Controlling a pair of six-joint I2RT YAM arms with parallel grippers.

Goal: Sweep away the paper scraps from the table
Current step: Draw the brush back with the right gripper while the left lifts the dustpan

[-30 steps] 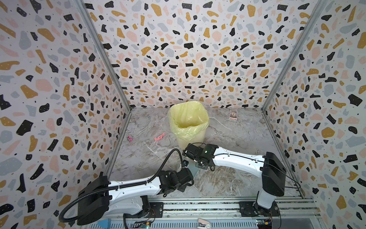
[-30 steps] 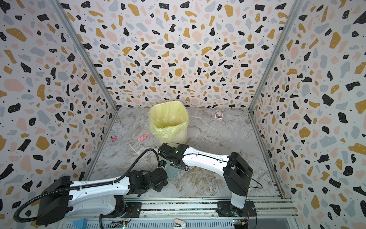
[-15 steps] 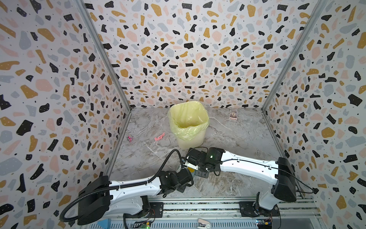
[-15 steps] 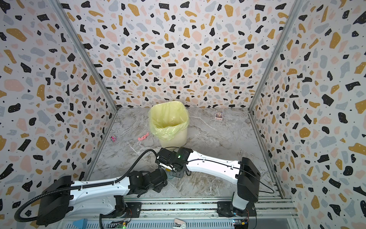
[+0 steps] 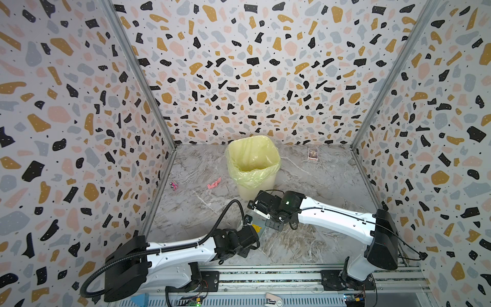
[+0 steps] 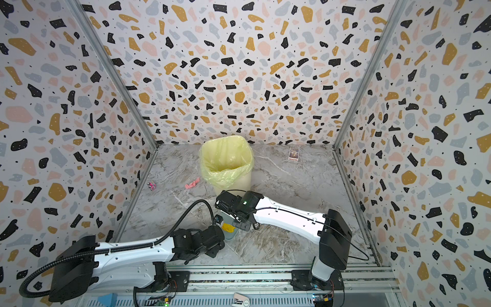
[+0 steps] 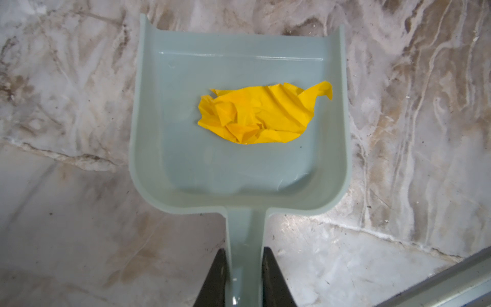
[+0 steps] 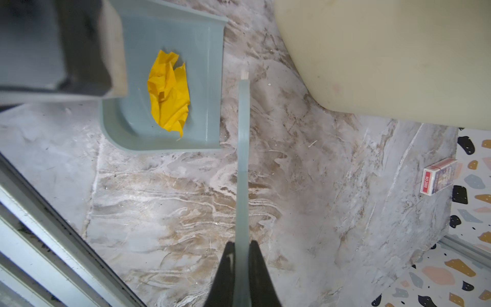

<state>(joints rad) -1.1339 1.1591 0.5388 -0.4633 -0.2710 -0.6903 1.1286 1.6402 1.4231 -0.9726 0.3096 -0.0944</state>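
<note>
Scooping side: left claw (image 7: 244, 255) pinching the handle of the grey dustpan (image 7: 212, 164), parked near the front edge of the desk (image 7: 66, 93)
Yellow scrap (image 7: 255, 114): crumpled up, lying inside the pan
Right claw (image 8: 241, 243): clamped on a thin grey tool (image 8: 243, 159), which sits just off the pan's mouth, not touching
Pink scrap (image 5: 214, 183): loose on the desk, between the bin (image 5: 247, 191) and the left edge
</note>
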